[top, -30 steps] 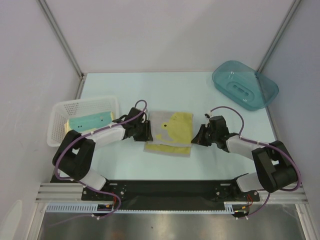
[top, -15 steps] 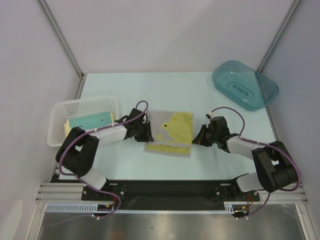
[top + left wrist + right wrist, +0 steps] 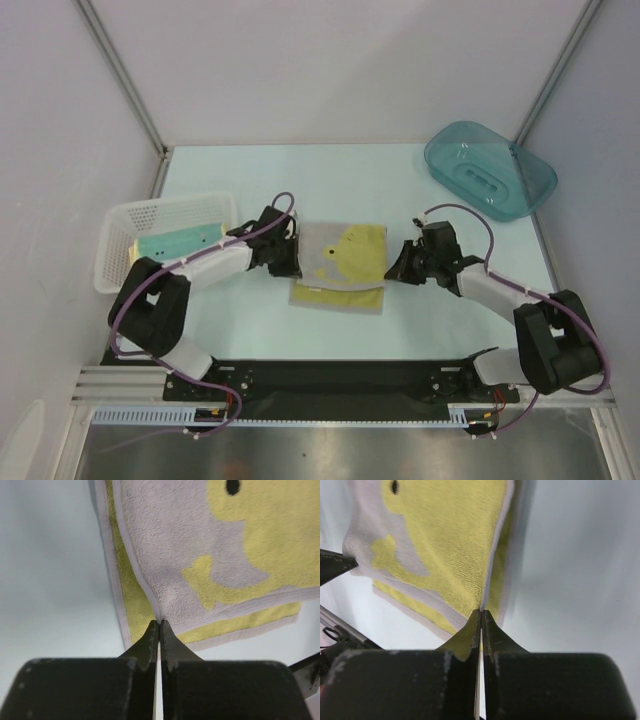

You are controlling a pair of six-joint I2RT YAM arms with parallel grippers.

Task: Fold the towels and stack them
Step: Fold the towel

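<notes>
A beige-grey towel (image 3: 340,262) with a yellow chick patch lies folded in the middle of the table, between both arms. My left gripper (image 3: 296,268) is shut on the near left corner of its top layer. In the left wrist view the fingertips (image 3: 159,623) pinch that corner of the towel (image 3: 200,540), which is raised off the yellow-edged layer beneath. My right gripper (image 3: 393,272) is shut on the towel's right edge. The right wrist view shows the gripper (image 3: 481,611) nipping the edge of the towel (image 3: 455,540). A pale yellow and teal towel (image 3: 180,240) lies in the basket.
A white mesh basket (image 3: 115,225) stands at the left, close behind my left arm. A teal translucent tub (image 3: 490,170) sits at the far right corner. Grey walls enclose the table on three sides.
My left gripper has shut on the towel's corner. Both grippers have shifted slightly away from the bases, and the towel's top layer has lifted a little.
</notes>
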